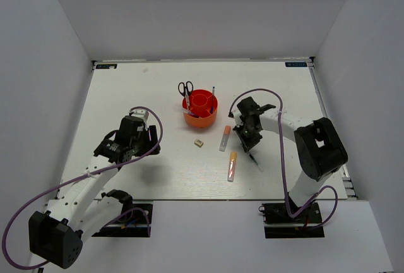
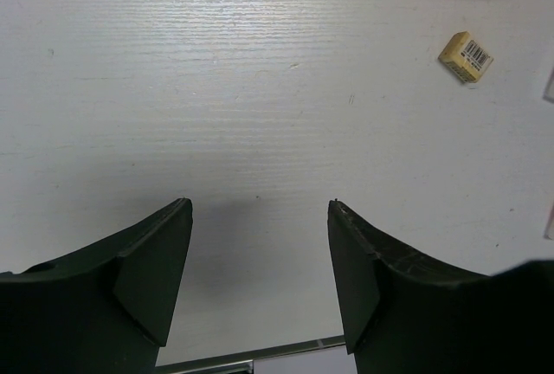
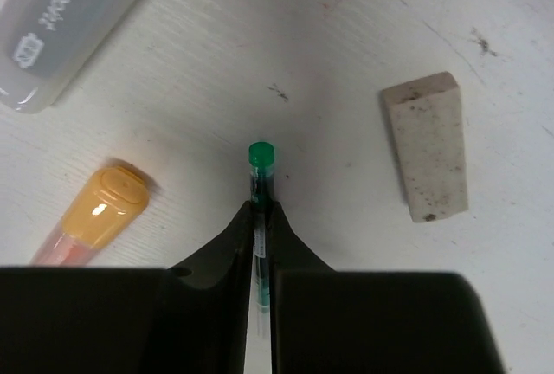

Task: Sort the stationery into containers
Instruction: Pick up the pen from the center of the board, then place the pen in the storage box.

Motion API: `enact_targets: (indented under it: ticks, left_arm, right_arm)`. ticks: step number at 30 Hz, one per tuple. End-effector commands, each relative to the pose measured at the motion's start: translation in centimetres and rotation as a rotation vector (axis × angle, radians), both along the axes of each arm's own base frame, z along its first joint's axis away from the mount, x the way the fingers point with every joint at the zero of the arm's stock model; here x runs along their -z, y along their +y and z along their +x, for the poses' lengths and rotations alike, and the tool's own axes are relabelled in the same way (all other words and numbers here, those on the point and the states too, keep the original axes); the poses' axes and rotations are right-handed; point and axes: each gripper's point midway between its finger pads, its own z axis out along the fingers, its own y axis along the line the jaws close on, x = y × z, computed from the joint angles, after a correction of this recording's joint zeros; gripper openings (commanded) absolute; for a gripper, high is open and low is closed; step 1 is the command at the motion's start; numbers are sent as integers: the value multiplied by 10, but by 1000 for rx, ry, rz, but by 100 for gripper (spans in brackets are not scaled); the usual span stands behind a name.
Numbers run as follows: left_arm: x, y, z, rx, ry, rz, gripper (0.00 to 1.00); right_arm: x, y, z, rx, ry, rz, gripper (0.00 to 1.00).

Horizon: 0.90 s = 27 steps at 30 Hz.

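Closest to the overhead camera are the two arm bases at the near edge of the bench (image 1: 158, 178). Farther out, the orange-red organiser (image 1: 201, 110) already holds the scissors (image 1: 185, 88), handles up, and a thin pen (image 1: 213, 91) standing at its far rim. Both marker sticks (image 1: 225, 138) (image 1: 232, 166) and the tan block (image 1: 198, 142) lie loose on the bench just near of it. By my count, less than half the set is sorted. The left arm reaches forward with its elbow low and its left gripper (image 1: 142, 135) hanging over bare bench, well apart from everything. The right arm folds back on itself, with the right gripper (image 1: 252, 141) pointing down beside the markers.

From the left wrist, the gripper (image 2: 260, 270) is released, its fingers (image 2: 151, 279) spread wide over the empty surface. The tan block (image 2: 467, 56), barcode up, sits far off at the upper right.

From the right wrist, the gripper (image 3: 260, 218) is clenched on the green pen (image 3: 260, 162), whose cap pokes out past the tips. Whether the pen has left the bench I cannot tell. The white eraser (image 3: 428, 149) lies near on one side. An orange-capped marker (image 3: 102, 209) lies near on the other, with the second marker's pale labelled body (image 3: 61, 28) beyond it.
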Motion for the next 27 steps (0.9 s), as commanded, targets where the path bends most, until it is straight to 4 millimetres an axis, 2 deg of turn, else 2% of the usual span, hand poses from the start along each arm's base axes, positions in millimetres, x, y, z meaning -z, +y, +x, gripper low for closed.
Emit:
enact_targets:
  ticks: [1, 2, 4, 5, 8, 9, 11, 12, 13, 14, 15, 16, 17, 19, 20, 21, 23, 24, 27]
  left_arm:
    - [-6, -1, 2, 1, -26, -13, 73]
    - [-7, -1, 3, 1, -29, -14, 73]
    - [-7, -2, 3, 5, -26, -12, 73]
    - [-6, -1, 2, 2, -22, -10, 73]
    - [-4, 0, 3, 1, -21, -4, 73]
    - [-4, 0, 3, -2, -22, -3, 73]
    - [-4, 1, 4, -1, -24, 3, 73]
    - [-4, 2, 3, -1, -20, 5, 73]
    - [-4, 2, 4, -2, -24, 9, 73]
    - [-2, 2, 4, -1, -19, 10, 73]
    - [-1, 2, 4, 0, -16, 15, 73]
    - [-1, 4, 5, -4, -18, 20, 73]
    - [1, 4, 4, 0, -10, 25, 73]
    - [2, 4, 5, -2, -10, 30, 73]
    - [2, 5, 4, -2, -10, 34, 73]
    - [3, 5, 5, -3, -10, 34, 73]
    - [4, 6, 5, -5, -10, 44, 73]
    - [5, 7, 6, -8, -7, 49, 73]
    - [7, 8, 6, -9, 0, 57, 73]
  right_arm:
    - [3, 12, -15, -56, 76, 55, 0]
    - [-26, 35, 0, -97, 20, 160, 0]
    - [-50, 46, 7, -124, -8, 221, 0]
    - [-86, 69, 25, -153, -76, 313, 0]
    - [-119, 89, 35, -172, -105, 404, 0]
    - [-147, 106, 51, -194, -160, 464, 0]
    - [-187, 126, 69, -203, -229, 550, 0]
    - [-197, 138, 70, -226, -239, 602, 0]
    - [-196, 146, 75, -221, -231, 622, 0]
    - [-215, 160, 87, -244, -296, 679, 0]
    - [-220, 172, 87, -276, -294, 722, 0]
    - [-218, 179, 90, -277, -295, 737, 0]
    - [-234, 195, 103, -318, -390, 793, 0]
    - [-236, 205, 110, -339, -415, 828, 0]
    - [-253, 216, 118, -375, -479, 872, 0]
    - [-257, 221, 118, -403, -495, 883, 0]
    - [-252, 231, 125, -434, -503, 898, 0]
    - [-257, 237, 126, -464, -541, 923, 0]
    - [-248, 241, 128, -529, -581, 905, 0]
